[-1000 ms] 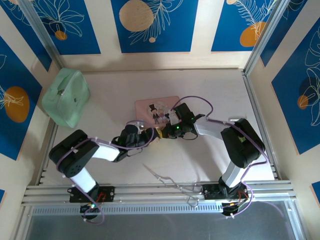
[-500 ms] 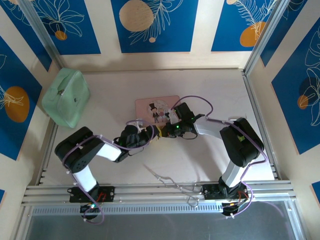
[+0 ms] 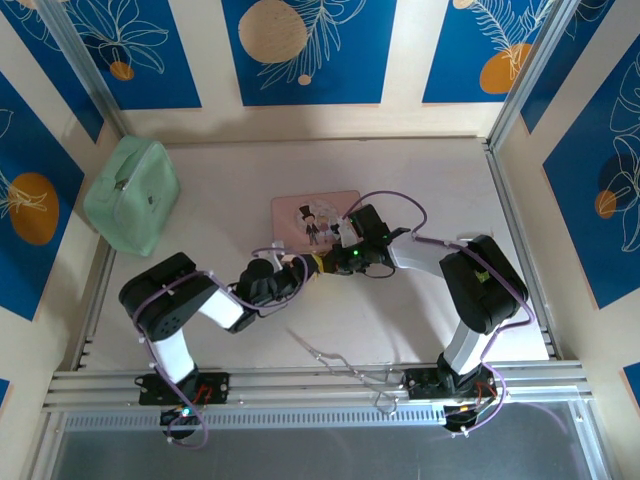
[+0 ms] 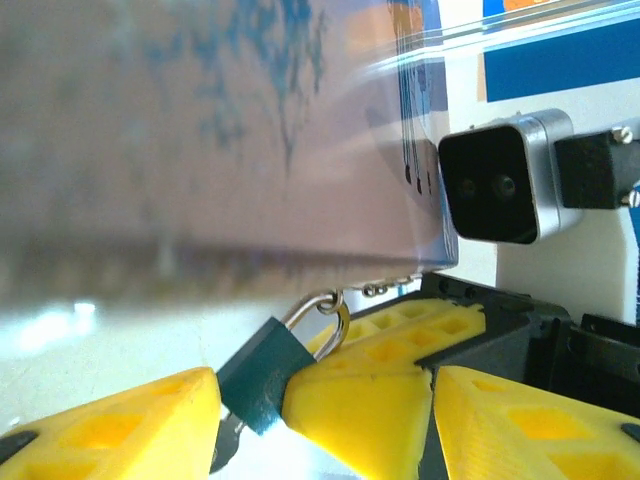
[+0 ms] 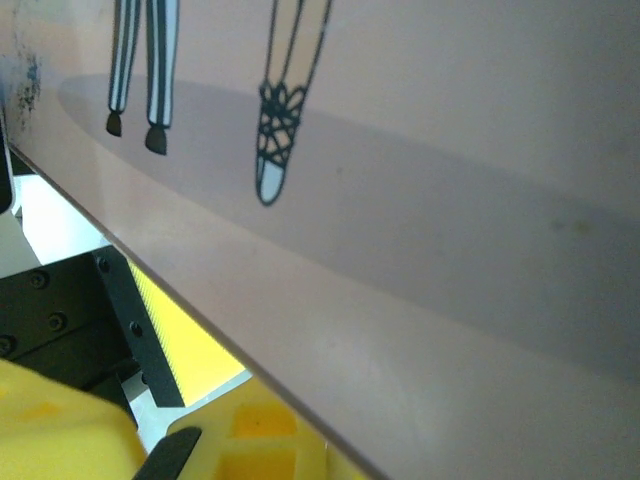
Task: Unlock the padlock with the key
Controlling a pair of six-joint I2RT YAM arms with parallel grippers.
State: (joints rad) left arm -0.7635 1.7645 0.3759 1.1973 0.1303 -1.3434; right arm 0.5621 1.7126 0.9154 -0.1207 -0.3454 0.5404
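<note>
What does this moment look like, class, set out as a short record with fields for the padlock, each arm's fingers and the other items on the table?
padlock: blue body, silvery shackle, tilted, just below the edge of the pink picture box
left fingers: apart, padlock body next to one of them
right fingers: shut, at the box's near edge
lock state: cannot tell whether the shackle is released
other items: mint green bag far left; thin silvery wire tool near the arm bases

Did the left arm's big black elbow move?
Yes. The left arm's elbow has shifted right, closer to the pink box, which stayed put.
</note>
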